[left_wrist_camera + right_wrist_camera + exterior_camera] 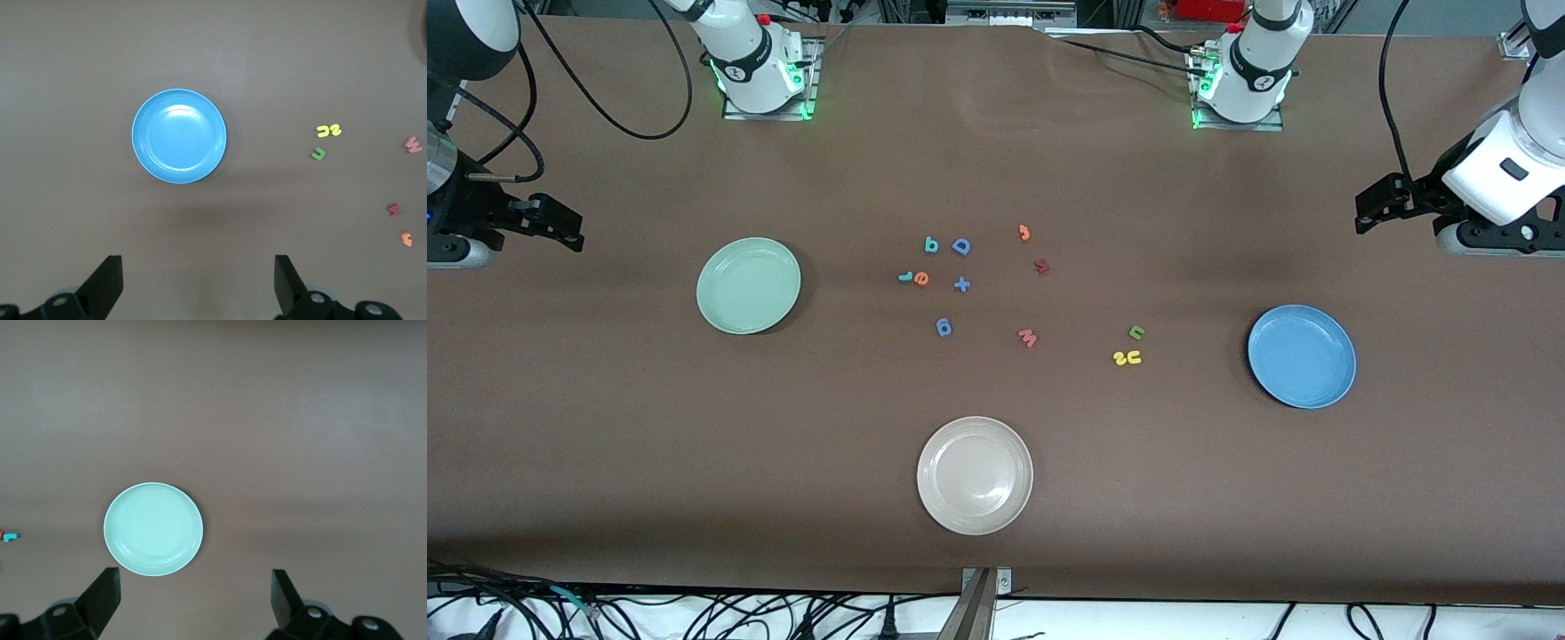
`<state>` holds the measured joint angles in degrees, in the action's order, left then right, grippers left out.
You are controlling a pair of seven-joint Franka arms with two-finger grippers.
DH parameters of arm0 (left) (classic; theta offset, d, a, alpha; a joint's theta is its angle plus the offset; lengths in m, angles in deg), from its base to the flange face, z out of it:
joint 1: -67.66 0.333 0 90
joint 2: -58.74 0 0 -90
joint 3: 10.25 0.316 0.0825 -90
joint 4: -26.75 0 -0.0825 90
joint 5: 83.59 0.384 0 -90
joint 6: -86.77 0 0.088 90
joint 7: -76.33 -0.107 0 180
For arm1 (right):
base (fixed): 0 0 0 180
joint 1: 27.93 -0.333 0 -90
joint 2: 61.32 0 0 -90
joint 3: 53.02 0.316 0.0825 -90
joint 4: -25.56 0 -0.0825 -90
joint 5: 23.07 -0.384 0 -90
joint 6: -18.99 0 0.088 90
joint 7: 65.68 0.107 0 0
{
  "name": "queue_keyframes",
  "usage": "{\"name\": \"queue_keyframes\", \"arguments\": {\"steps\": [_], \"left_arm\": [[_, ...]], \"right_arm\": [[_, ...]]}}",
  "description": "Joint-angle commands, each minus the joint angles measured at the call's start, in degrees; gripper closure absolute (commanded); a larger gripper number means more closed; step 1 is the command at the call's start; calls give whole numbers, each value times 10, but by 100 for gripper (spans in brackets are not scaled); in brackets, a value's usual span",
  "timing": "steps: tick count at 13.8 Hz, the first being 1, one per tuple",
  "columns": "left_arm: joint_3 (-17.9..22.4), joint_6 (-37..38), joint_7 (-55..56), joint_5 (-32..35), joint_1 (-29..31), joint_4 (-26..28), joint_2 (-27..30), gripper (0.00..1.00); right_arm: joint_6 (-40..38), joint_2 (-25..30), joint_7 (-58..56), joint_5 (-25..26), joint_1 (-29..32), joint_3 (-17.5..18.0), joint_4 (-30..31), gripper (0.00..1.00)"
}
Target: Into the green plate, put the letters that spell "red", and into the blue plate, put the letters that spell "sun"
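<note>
- My left claw hangs at the right edge of the front frame, fingers spread wide with nothing between them; my right claw hangs at the left edge in the same state. Both arms wait, clear of the work zone (probably a start pose).
- The green plate sits left of centre in the frame and is bare; the blue plate sits at the right and is bare. Each lies at the end of the bench served by one arm, which I judge suits a split of the work.
- The "red" letters lie on the bench in the frame's centre: the teal "r" touching the orange "e", the teal "d" shape just above them.
- The "sun" letters lie lower right of centre, two yellow pieces touching, the green arch just above.
- An off-white plate sits at bottom centre.
- The bench is matte brown; cables run along the frame's bottom edge.
</note>
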<state>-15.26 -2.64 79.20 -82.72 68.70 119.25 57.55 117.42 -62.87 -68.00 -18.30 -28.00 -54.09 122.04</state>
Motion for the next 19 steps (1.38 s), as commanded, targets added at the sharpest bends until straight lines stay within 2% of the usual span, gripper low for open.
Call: {"name": "queue_keyframes", "arguments": {"steps": [1,19], "left_arm": [[1,-1,-2,-13,1,-2,2,0],[1,-1,-2,-13,1,-2,2,0]], "right_arm": [[-7,4,5,-14,5,3,-6,0],[-10,-2,41,-16,6,4,-8,0]]}}
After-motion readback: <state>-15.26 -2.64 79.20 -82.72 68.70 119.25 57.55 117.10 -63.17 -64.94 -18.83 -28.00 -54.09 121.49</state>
